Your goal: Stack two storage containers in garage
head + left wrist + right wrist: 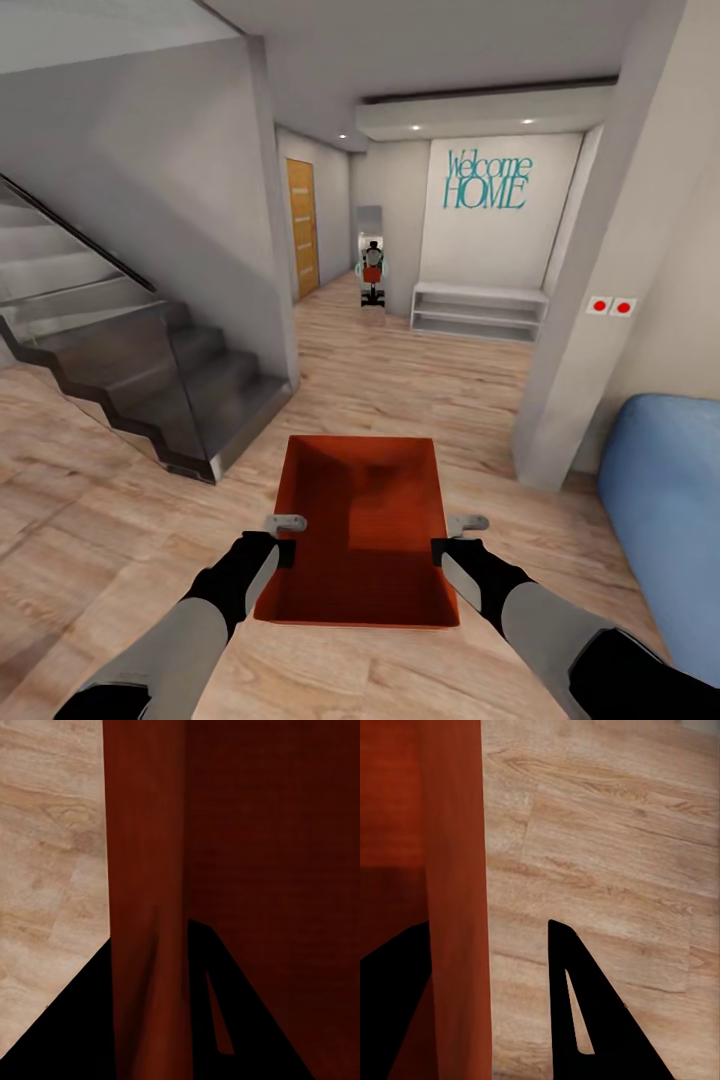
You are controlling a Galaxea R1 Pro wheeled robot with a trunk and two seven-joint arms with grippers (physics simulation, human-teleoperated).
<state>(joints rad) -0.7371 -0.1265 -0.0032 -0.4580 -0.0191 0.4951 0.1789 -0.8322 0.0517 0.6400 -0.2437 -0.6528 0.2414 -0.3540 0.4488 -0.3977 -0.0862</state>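
We carry a storage container point(362, 530) over the wood-plank floor point(420, 380), jaws of left gripper point(282, 552) and right gripper point(441, 555) clamping its thin side walls; it looks stiff, light, possibly slippery.

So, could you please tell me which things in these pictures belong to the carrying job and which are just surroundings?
Job:
- storage container, orange-red, held over the wood-plank floor
- left gripper, clamped on its left wall
- right gripper, clamped on its right wall

Surroundings:
- staircase
- wooden door
- white bench shelf
- "Welcome HOME" lettering
- blue sofa

Stairs point(150, 390) left, shelf point(478, 312) under Welcome HOME sign point(487, 180).
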